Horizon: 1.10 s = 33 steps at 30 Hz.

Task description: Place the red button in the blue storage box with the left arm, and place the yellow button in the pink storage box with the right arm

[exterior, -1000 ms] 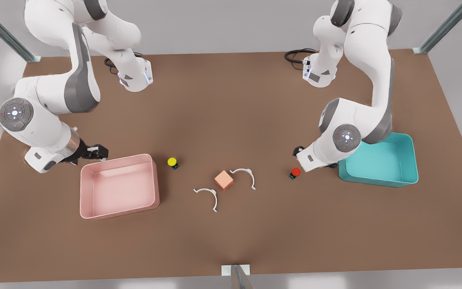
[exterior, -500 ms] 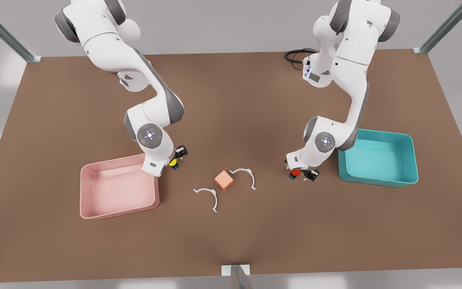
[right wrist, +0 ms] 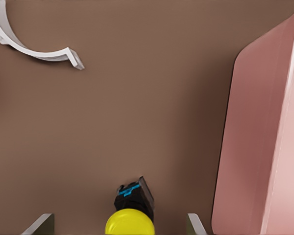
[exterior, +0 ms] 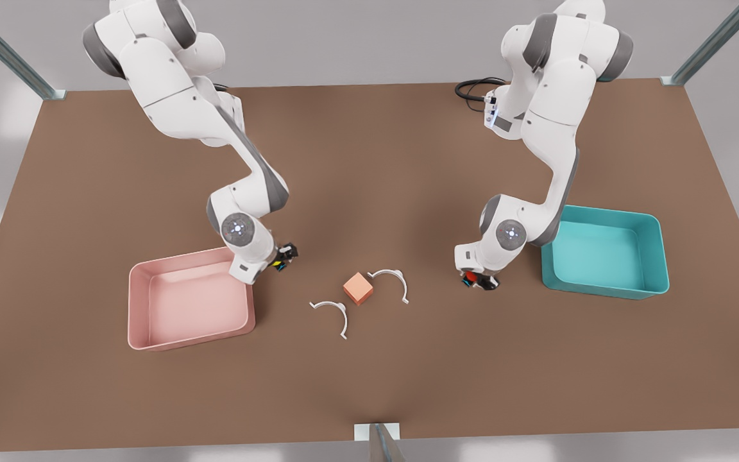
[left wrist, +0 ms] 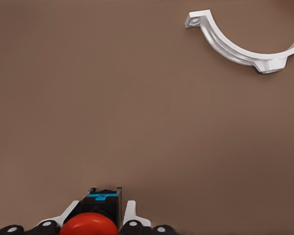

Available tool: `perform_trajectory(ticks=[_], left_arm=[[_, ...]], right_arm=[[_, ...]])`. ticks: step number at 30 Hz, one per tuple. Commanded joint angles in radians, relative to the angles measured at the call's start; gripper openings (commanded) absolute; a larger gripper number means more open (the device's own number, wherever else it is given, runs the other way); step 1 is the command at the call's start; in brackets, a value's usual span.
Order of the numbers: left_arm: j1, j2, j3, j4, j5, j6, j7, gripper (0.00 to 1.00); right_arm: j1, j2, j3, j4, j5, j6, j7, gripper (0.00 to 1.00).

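Left gripper closed in around the red button, at nine o'clock of the blue storage box, right gripper spread wide astride the yellow button, three o'clock of the pink storage box

The left tool sits over the red button, with the blue storage box just beside it. The right tool straddles the yellow button on the bench, close to the pink storage box.
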Motion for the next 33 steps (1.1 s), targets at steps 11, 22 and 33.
perform_trajectory(ticks=[11, 22, 33], left_arm=[[0.025, -0.112, 0.005, 0.068, -0.002, -0.121, 0.11, 0.38], [0.37, -0.357, 0.015, 0.065, -0.025, -0.532, 0.441, 0.38], [0.496, -0.224, 0.051, 0.058, -0.027, -0.767, 0.532, 1.0]], right_arm=[[0.001, -0.019, 0.026, -0.115, -0.002, 0.133, 0.041, 1.0], [-0.017, 0.024, 0.029, -0.173, -0.048, 0.279, 0.035, 1.0], [-0.043, 0.038, 0.032, -0.198, -0.074, 0.285, -0.029, 0.92]])
